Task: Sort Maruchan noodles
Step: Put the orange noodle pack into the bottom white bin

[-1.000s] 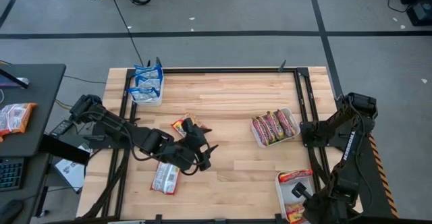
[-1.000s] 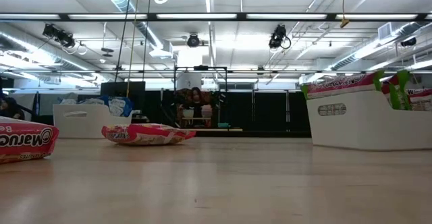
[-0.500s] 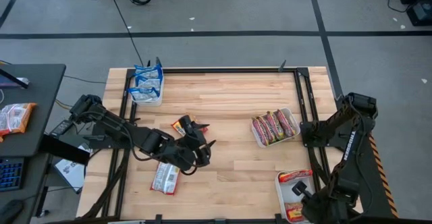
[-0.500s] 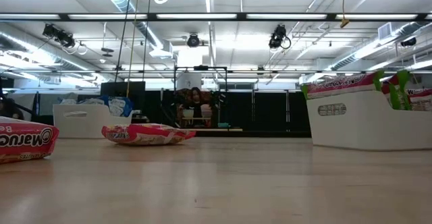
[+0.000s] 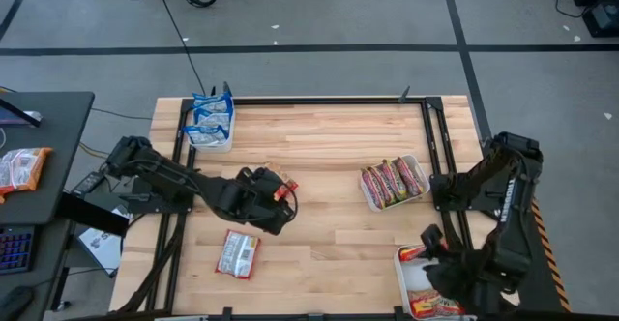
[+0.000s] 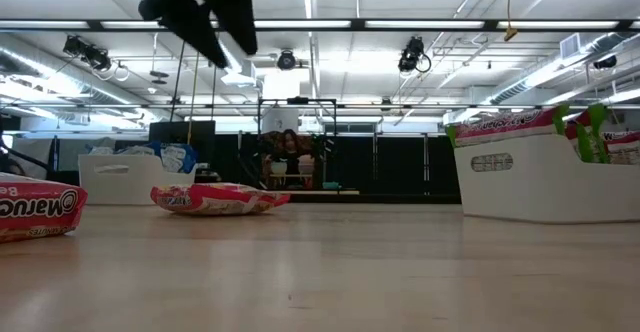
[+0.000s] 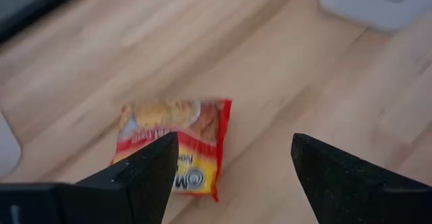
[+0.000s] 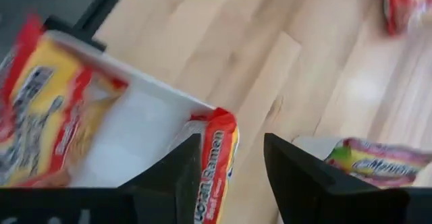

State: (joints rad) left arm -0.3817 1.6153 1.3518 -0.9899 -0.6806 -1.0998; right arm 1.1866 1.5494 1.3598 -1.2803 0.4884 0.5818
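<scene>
Left gripper point(image 7: 229, 177) hangs w/ jaws wide apart, nothing held, over red-yellow packet point(image 5: 283, 188) lying flat mid-table. Right gripper point(image 8: 233, 177) above near-right white tray point(image 5: 402, 271), fingers apart, nothing gripped; orange packet point(image 8: 214, 163) standing on edge at tray rim betw. them. Pink-silver packet point(image 5: 237, 254) flat near front edge. Risk: orange packet may tip out onto table since it isn't seated; left could skid flat packet if it closes off-centre.

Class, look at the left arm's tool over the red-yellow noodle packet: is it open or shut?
Open. The left tool shows its two fingers spread wide, with the red-yellow packet lying flat on the table, ungripped.
</scene>
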